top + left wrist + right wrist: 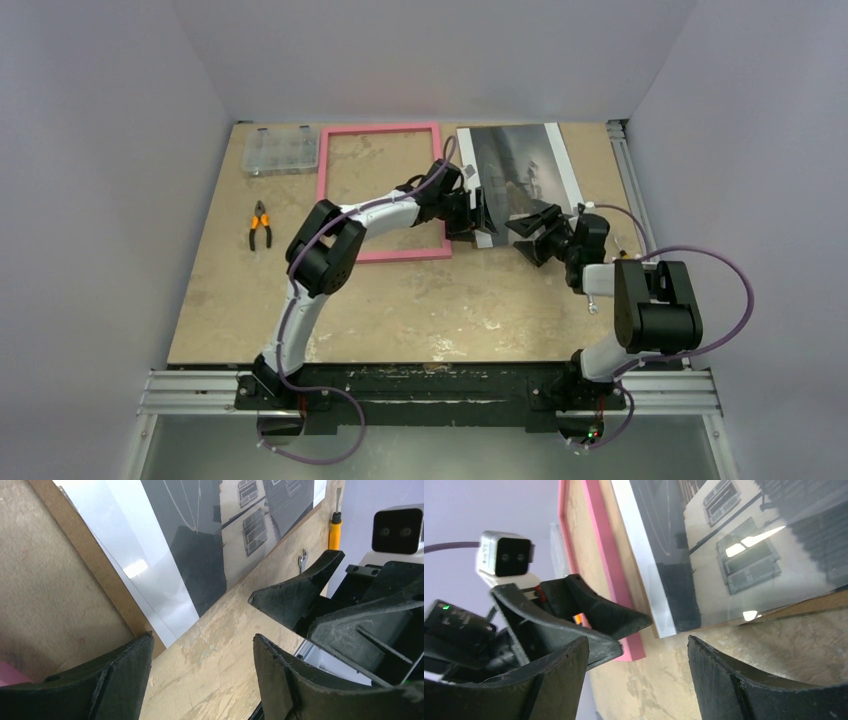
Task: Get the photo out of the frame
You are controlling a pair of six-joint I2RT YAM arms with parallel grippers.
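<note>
Left arm [325, 245], right arm [655, 300]: jaws apart.

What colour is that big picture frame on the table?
Pink; the frame shows best in the top external view.

No legible text, label, brand, number or sign on the photo [520, 170], frame [380, 127] or elsewhere.

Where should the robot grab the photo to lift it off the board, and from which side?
Probably its near left corner, on the white band, coming in low from the near side. The photo lies flat on the backing board, so only a thin edge can be pinched, and the open left gripper and right gripper sit beside that corner.
</note>
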